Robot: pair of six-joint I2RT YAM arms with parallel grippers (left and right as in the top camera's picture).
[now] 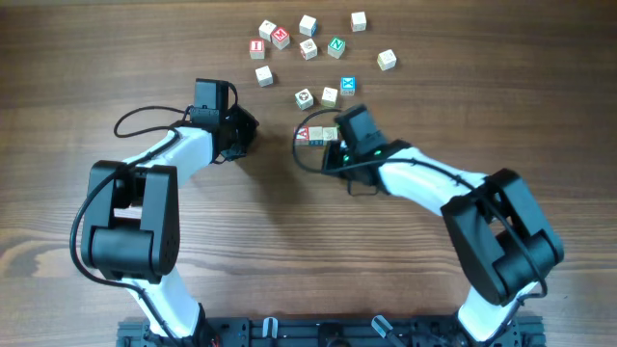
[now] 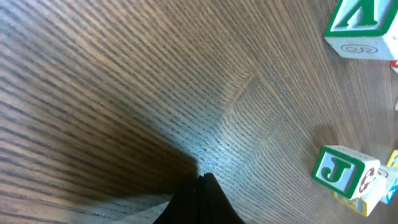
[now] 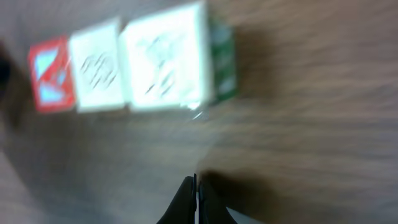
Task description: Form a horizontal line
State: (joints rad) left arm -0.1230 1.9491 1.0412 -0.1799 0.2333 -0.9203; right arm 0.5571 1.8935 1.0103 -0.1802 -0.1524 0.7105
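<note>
A short row of three small wooden letter cubes lies on the table just left of my right gripper. In the right wrist view the row shows a red-lettered cube at the left and two pale cubes beside it, touching side by side. My right gripper is shut and empty, a little below the row. My left gripper is shut and empty over bare wood, to the left of the row; in the left wrist view its fingertips are pressed together.
Several loose letter cubes are scattered at the back of the table, three of them just behind the row. The left wrist view shows a green J cube and another green-lettered cube at its right edge.
</note>
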